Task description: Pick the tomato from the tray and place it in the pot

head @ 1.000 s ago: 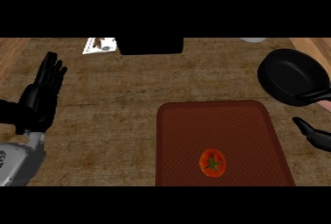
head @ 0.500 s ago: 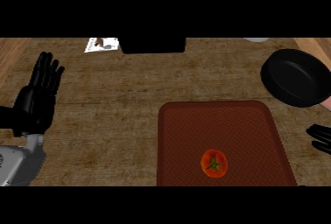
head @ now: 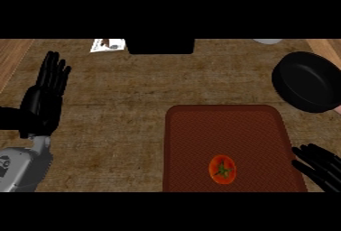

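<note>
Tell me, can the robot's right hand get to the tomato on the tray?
Probably yes. The right hand is open beside the tray's right edge, and the tomato lies just left of it with nothing between them.

Brown wood-grained counter [head: 120,117]

Light fell evenly and rather dimly over my counter [head: 120,117], with no clear source that I could place. Shadows were faint; none showed under the tomato [head: 222,170] on the tray [head: 226,131]. My left hand [head: 45,97] and the pot [head: 307,82] read as near-solid black, their surface detail lost. The pot's rim carried a thin pale sheen. I saw no glare.
</note>
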`<state>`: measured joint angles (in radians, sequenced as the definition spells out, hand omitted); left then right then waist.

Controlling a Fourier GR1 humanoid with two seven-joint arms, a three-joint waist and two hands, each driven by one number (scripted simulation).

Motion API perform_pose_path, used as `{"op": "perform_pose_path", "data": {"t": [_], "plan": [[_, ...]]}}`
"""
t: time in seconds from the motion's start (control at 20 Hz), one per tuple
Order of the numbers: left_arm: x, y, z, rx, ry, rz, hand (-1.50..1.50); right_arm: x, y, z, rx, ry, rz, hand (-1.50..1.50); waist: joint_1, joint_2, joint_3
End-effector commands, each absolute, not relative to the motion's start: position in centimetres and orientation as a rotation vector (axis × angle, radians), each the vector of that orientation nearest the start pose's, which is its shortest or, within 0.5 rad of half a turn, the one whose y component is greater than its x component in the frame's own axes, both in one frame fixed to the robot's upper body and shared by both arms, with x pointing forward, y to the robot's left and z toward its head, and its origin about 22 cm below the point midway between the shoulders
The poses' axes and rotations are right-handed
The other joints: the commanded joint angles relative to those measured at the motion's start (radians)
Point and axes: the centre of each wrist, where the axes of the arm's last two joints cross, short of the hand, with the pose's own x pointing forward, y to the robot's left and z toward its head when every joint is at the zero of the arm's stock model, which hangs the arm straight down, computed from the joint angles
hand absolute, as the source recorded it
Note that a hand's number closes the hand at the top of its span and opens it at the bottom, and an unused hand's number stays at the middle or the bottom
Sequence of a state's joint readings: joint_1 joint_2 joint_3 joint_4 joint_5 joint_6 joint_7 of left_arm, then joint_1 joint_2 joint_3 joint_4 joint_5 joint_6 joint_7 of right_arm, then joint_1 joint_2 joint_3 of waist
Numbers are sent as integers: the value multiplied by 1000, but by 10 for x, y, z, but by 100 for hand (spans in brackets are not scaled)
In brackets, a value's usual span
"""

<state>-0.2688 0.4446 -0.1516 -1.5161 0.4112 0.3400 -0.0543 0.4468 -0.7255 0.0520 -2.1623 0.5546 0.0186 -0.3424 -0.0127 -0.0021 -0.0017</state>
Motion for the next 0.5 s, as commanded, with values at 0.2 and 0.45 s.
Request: {"op": "perform_pose_path", "data": {"t": [0.2, 0.45], "plan": [[300, 278, 84, 116, -1781, 35, 0, 134, -248, 121, -696, -1555, 1374, -150, 19, 3, 0], [296, 265, 77, 87, -1751, 39, 0, 146, -233, 81, -670, -1460, 1380, -150, 14, 2, 2]]}}
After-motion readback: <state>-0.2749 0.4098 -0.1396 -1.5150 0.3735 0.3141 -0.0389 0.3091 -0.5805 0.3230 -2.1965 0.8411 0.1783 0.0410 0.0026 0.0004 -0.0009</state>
